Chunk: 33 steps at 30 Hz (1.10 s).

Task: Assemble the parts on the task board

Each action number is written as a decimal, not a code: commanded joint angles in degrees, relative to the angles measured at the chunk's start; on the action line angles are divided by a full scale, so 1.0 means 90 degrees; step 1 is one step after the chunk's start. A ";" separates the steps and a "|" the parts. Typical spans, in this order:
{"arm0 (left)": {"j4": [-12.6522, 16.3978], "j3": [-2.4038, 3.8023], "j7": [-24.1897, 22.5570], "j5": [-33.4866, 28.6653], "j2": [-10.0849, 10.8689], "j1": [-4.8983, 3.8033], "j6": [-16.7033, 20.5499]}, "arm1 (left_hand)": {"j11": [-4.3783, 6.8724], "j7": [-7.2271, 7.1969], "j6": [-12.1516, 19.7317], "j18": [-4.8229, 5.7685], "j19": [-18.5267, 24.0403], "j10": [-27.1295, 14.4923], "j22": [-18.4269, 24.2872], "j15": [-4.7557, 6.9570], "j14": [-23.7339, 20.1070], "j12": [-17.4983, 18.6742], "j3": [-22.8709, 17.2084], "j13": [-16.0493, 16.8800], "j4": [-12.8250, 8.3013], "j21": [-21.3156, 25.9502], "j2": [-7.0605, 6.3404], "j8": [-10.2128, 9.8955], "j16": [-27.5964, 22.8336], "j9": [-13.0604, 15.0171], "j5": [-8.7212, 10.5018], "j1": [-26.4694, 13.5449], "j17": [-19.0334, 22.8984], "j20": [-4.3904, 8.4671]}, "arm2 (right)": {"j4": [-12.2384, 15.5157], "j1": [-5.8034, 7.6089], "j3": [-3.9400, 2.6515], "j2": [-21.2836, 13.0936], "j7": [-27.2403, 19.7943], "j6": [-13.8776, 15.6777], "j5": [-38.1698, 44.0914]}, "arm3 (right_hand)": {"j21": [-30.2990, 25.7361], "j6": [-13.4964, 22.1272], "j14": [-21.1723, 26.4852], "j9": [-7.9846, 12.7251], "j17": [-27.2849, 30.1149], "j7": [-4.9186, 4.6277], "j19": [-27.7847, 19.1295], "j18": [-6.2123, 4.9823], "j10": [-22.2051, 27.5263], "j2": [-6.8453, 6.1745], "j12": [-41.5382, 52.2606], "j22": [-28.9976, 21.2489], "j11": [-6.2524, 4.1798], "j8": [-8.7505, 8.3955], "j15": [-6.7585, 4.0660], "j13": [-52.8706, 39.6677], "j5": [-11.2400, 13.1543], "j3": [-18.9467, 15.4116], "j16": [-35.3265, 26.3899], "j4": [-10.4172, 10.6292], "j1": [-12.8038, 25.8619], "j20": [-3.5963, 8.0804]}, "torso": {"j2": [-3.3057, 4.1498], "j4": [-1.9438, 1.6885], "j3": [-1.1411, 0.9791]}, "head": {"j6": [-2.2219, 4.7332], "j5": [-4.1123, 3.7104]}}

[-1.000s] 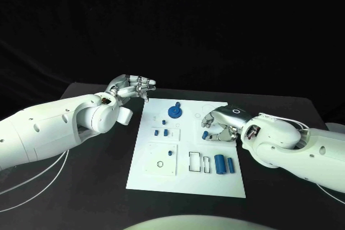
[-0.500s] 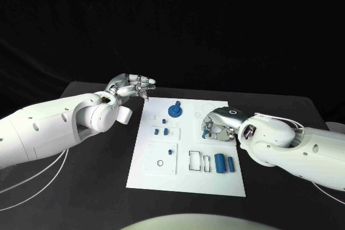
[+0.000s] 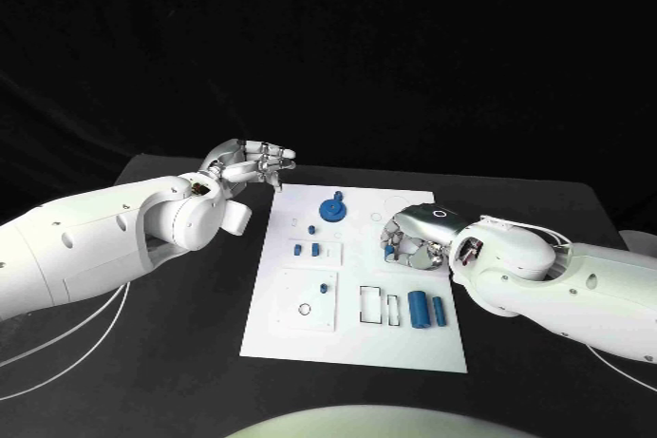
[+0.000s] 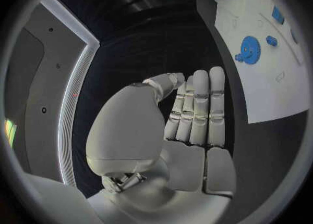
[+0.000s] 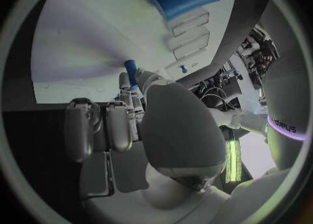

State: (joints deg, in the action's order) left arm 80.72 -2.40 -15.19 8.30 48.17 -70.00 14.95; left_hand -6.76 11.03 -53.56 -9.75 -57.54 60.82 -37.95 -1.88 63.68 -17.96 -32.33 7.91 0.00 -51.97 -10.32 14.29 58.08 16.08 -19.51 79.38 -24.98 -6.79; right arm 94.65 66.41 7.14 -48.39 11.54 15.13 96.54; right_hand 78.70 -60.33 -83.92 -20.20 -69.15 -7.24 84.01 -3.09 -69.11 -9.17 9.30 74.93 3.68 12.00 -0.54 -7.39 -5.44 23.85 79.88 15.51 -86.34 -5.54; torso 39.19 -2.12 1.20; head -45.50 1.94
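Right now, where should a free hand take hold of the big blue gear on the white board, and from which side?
Take the blue gear by its raised middle knob, coming straight down from above: it lies flat on the board, so its thin rim offers little to hold.

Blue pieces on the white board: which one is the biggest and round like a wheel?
The blue gear near the board's far edge. It is wide and round; the other pieces are small pegs and cylinders.

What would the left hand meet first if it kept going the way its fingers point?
Probably nothing: the left hand hangs beside the task board, fingers pointing right, along the table's far edge. Depth is uncertain.
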 commanded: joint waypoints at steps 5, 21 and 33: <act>-0.0011 0.0004 0.0011 -0.0017 -0.0003 -0.0008 -0.0068 | 0.0002 -0.0005 0.0051 -0.0099 0.0003 -0.0050 0.0011 -0.0006 -0.0048 -0.0031 0.0014 0.0010 0.0008 0.0027 0.0073 -0.0003 0.0045 -0.0009 0.0015 -0.0009 0.0006 -0.0027 | 0.0267 -0.0004 -0.0012 -0.0177 0.0050 0.0362 -0.0105 | 0.0095 -0.0086 -0.0236 -0.0063 0.0005 0.0002 0.0223 0.0089 -0.0113 -0.0027 -0.0055 0.1149 -0.0019 0.0094 -0.0047 0.0000 -0.0025 0.0271 0.0043 -0.0089 0.0023 0.0067 | -0.0001 -0.0007 -0.0005 | -0.0002 0.0010; -0.0091 0.0004 0.0046 -0.0015 -0.0052 -0.0007 -0.0054 | 0.0000 -0.0002 0.0064 -0.0100 -0.0016 -0.0072 0.0017 -0.0005 -0.0034 -0.0043 0.0019 0.0011 0.0001 0.0030 0.0078 -0.0006 0.0070 -0.0014 0.0012 0.0003 0.0001 -0.0024 | 0.1241 0.0281 -0.0118 -0.0320 -0.0034 0.0776 -0.0398 | 0.0129 -0.0105 -0.0242 -0.0139 -0.0009 0.0015 0.0238 0.0097 -0.0203 -0.0169 -0.0148 0.1177 -0.0027 0.0155 -0.0052 0.0015 0.0013 0.0552 0.0057 -0.0194 0.0254 0.0072 | -0.0003 0.0000 0.0007 | -0.0019 0.0127; -0.0112 0.0004 0.0049 -0.0017 -0.0149 -0.0007 -0.0086 | 0.0000 -0.0002 0.0064 -0.0100 -0.0016 -0.0072 0.0017 -0.0005 -0.0034 -0.0043 0.0019 0.0011 0.0001 0.0030 0.0078 -0.0006 0.0070 -0.0014 0.0012 0.0003 0.0001 -0.0024 | 0.1119 -0.0217 -0.0035 0.0726 -0.0248 0.0771 -0.0164 | 0.0063 -0.0095 -0.0235 -0.0153 0.0026 0.0012 0.0213 0.0083 -0.0209 -0.0180 -0.0174 0.1151 -0.0026 0.0162 -0.0052 0.0020 -0.0001 0.0618 0.0042 -0.0234 0.0286 0.0073 | 0.0002 -0.0025 0.0014 | -0.0045 0.0259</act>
State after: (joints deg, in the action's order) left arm 79.66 -2.40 -14.56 8.30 47.12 -69.99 14.98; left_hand -6.76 11.03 -53.56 -9.75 -57.54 60.40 -37.89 -1.88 63.67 -17.95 -32.33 7.95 0.00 -51.97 -10.32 14.29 58.31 16.02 -19.51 79.38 -24.99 -6.78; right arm 105.35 65.07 6.71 -42.81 10.74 21.91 93.54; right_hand 79.49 -60.78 -83.92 -21.52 -69.00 -7.16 83.99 -3.08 -70.60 -11.09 7.99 74.91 3.55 13.07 -0.53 -7.29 -5.43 29.12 80.10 13.36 -84.35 -5.13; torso 39.17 -2.19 1.29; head -45.86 3.99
